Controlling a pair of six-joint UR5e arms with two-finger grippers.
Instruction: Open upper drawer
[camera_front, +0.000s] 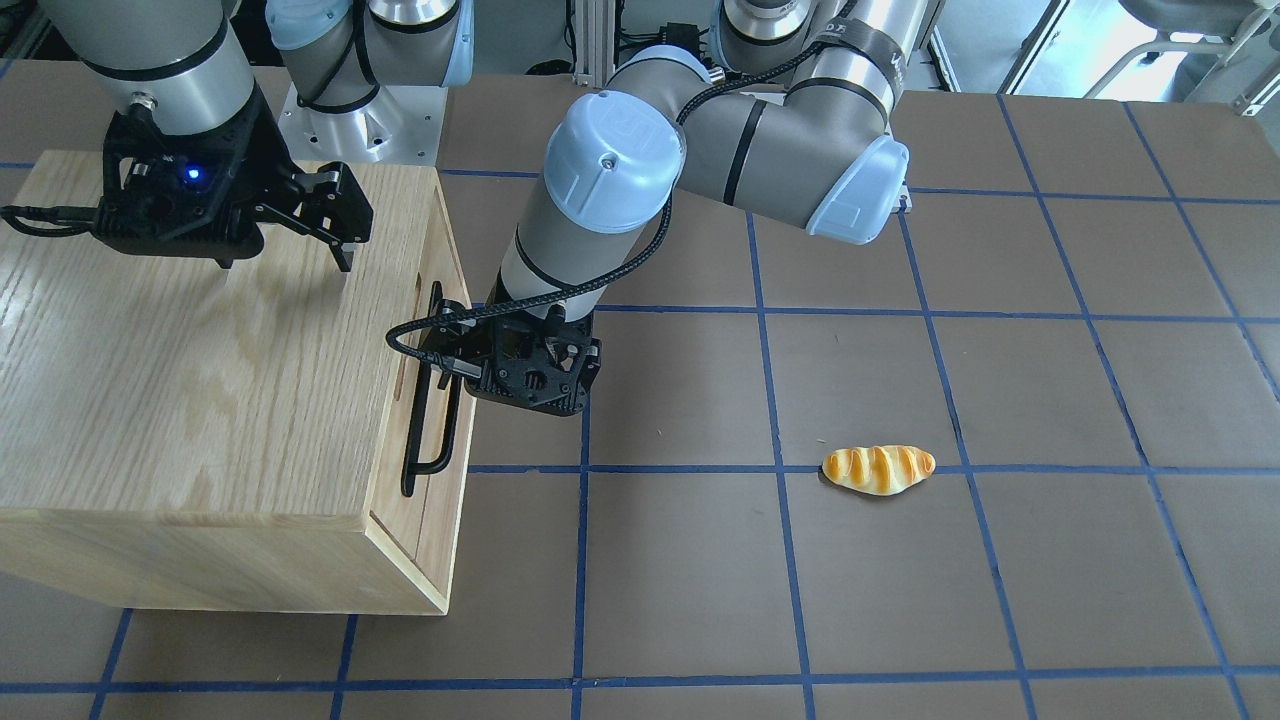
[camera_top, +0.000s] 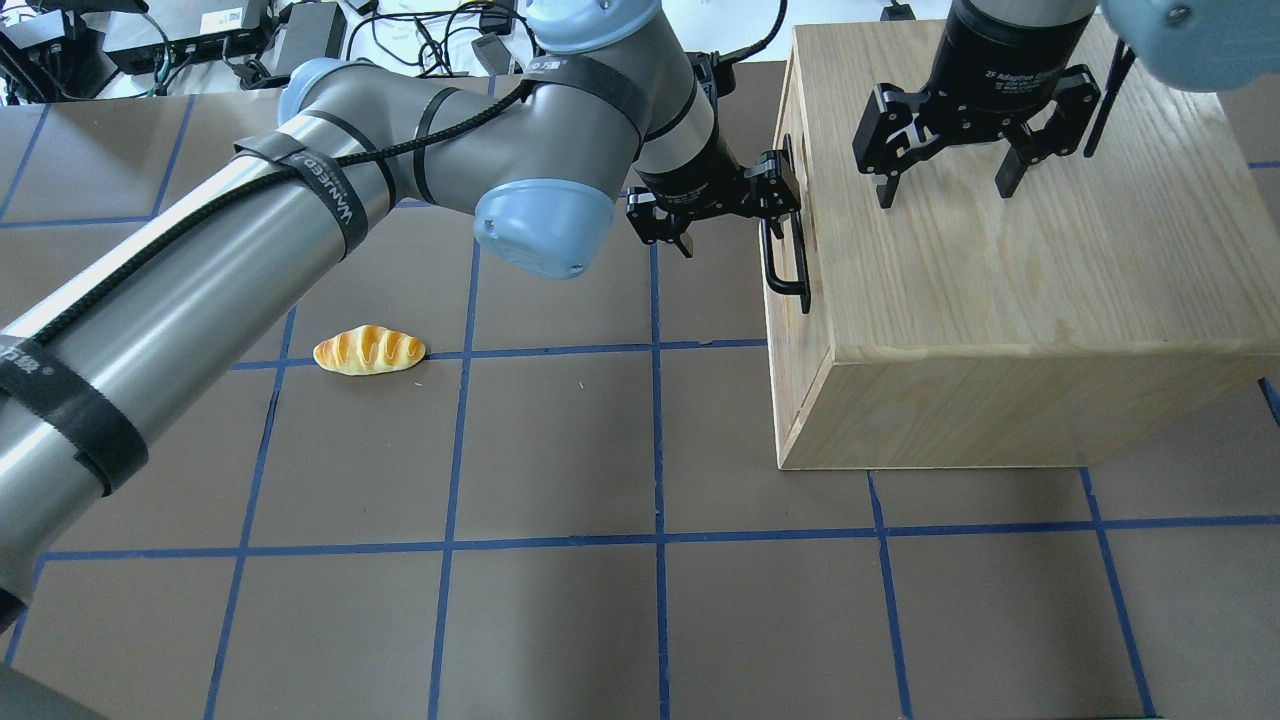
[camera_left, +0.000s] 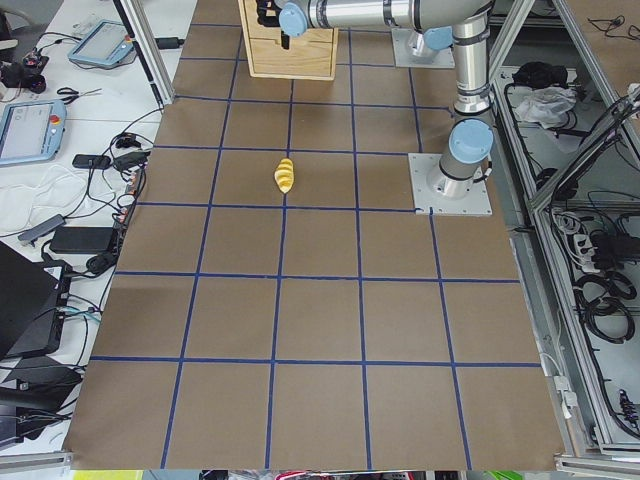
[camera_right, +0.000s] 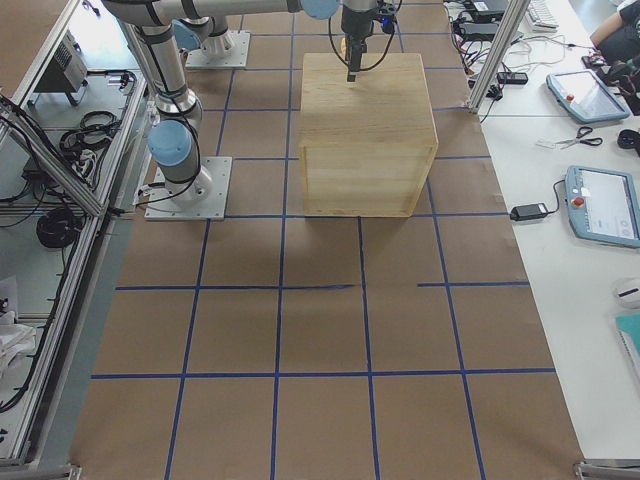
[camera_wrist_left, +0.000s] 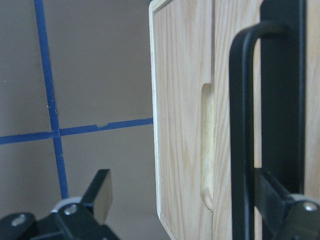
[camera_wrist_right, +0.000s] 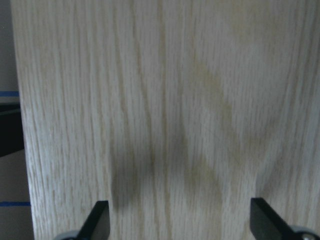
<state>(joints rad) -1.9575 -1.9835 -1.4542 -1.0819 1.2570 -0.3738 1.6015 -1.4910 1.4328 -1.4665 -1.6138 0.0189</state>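
At the upper drawer (camera_wrist_left: 180, 125), we show the left gripper (camera_wrist_left: 185, 187) spread-jawed astride the handle (camera_wrist_left: 241, 125), the right gripper (camera_top: 945, 190) likewise unclenched; next, presumably: pull.

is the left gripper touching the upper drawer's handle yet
Cannot tell. In the left wrist view the open left gripper straddles the handle: one finger stands clear of it, the other overlaps the bar, showing neither gap nor contact.

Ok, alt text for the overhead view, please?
The left gripper, open, is at the black drawer handle on the oak cabinet front. The right gripper hangs open over the cabinet top. A bread roll lies apart on the table.
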